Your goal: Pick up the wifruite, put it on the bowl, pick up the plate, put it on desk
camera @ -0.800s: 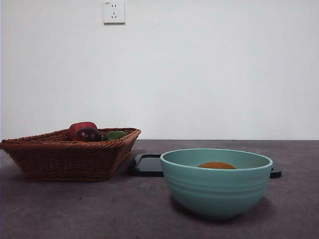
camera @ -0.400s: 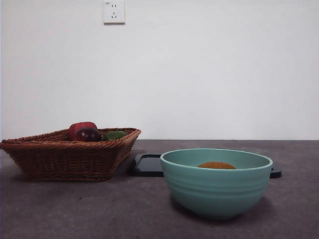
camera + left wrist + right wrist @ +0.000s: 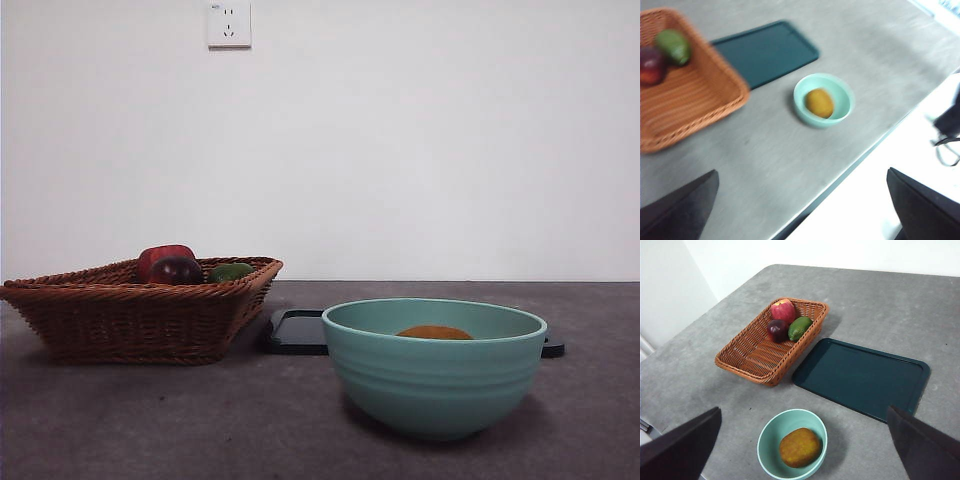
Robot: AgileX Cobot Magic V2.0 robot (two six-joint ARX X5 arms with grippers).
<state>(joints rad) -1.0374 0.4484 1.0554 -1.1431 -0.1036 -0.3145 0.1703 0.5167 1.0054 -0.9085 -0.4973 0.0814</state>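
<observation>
The wifruite [image 3: 799,447] lies inside the bowl [image 3: 765,450], resting on its floor and touching nothing else; from the front only its orange top [image 3: 434,332] shows above the pale rim of the bowl [image 3: 434,385]. The bowl stands on the desk [image 3: 880,300], apart from the other things.

Both grippers hang high above the table, well clear of everything. The right gripper [image 3: 805,450] has its jaws spread wide with nothing between them; the bowl and fruit lie far below, about midway between the two jaws. Beyond the bowl from this gripper sits the dark green tray [image 3: 861,376] (flat on the desk, a raised lip all round), and just beside the tray, on the side of the gripper's left jaw, the wicker basket [image 3: 747,357]. In the basket's far end lie a red fruit [image 3: 782,310], a dark red-purple fruit [image 3: 776,330] and a green fruit [image 3: 799,328], close together.

The left gripper [image 3: 802,205] is also spread wide and empty. Its picture is blurred, yet the bowl [image 3: 842,97] with the wifruite [image 3: 819,102] can be made out well below and ahead of it, with the tray [image 3: 765,52] farther off and the basket [image 3: 685,110] to the left.

In the front view the basket [image 3: 140,320] stands left of the bowl, the tray's edge [image 3: 296,333] behind both, and a wall socket [image 3: 228,24] high on the white wall.
</observation>
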